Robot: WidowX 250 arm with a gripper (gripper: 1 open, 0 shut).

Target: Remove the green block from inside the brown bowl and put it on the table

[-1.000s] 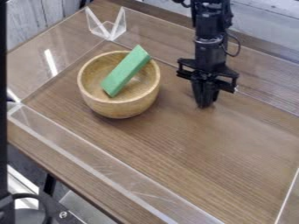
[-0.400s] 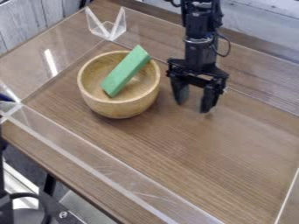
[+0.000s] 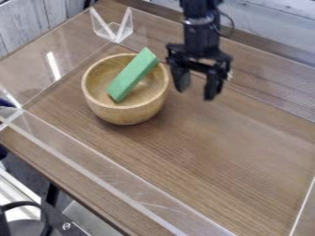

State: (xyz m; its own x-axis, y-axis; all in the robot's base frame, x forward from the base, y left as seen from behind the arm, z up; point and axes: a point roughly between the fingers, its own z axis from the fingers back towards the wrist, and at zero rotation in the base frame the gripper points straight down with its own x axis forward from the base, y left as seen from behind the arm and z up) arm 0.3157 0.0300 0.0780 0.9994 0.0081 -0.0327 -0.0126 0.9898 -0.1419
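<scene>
While a flat green block point(image 3: 133, 76) leans inside the round wooden brown bowl point(image 3: 124, 90), we see the black gripper point(image 3: 196, 86) spread wide, empty, above the wood-grain table point(image 3: 209, 157).

A brown wood-grain surface point(image 3: 209, 157) fills most of the view, running from 10 o'clock down to 4 o'clock. Low clear acrylic walls point(image 3: 74, 152) border it, catching pale glare along the 7 o'clock edge, and a folded clear acrylic corner piece point(image 3: 113, 25) stands at 11 o'clock. Behind, at 12 to 2 o'clock, lies a pale grey planked backdrop point(image 3: 277, 23). Below the surface at 7 o'clock, dark frame parts and a black cable point(image 3: 31, 217) show over a light floor. Lighting is soft and even.
</scene>
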